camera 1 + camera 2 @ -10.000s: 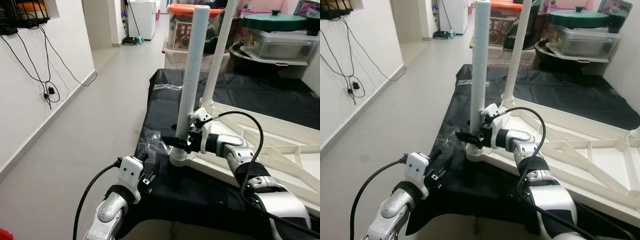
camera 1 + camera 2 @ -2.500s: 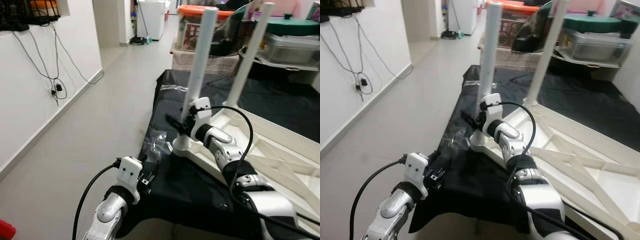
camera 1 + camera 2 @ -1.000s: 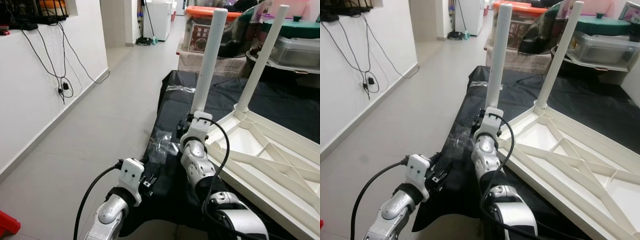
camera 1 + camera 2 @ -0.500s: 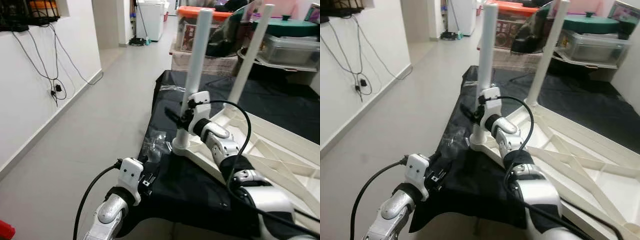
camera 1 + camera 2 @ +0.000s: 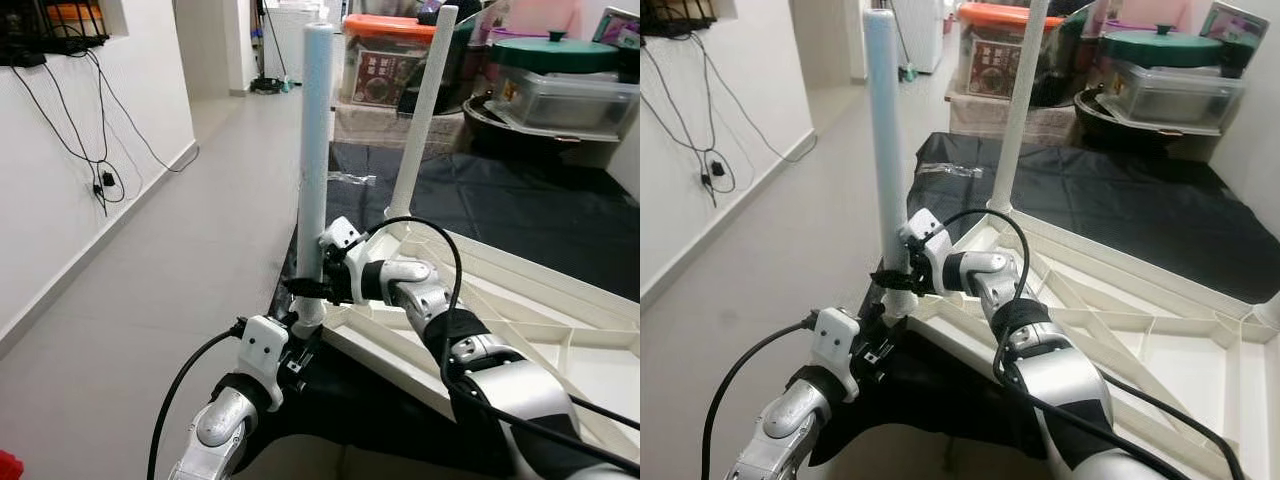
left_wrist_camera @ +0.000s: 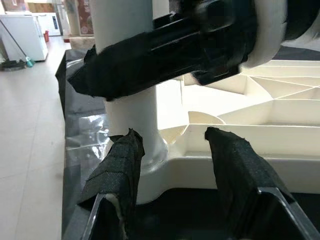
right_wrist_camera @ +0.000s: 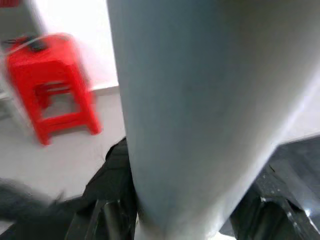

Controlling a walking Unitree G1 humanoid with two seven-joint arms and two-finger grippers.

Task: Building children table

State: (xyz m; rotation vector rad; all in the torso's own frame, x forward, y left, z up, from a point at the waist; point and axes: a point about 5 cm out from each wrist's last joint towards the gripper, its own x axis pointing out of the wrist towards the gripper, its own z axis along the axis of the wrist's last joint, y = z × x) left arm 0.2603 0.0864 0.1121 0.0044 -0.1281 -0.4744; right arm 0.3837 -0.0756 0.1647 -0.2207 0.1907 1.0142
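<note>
Left eye view, right gripper (image 5: 303,289) clamping pale-blue upright table leg (image 5: 316,150), left gripper (image 6: 172,150) parted, empty.

A pale tiled floor (image 5: 180,230) is seen running down a corridor beside a white wall (image 5: 40,190), on which black cables (image 5: 75,130) are hung from a shelf. A white appliance (image 5: 285,30) is stood at the far end. Storage boxes are stacked behind: one with an orange lid (image 5: 385,25), another with a green lid (image 5: 550,50). A red stool (image 7: 52,85) is seen on the floor.
</note>
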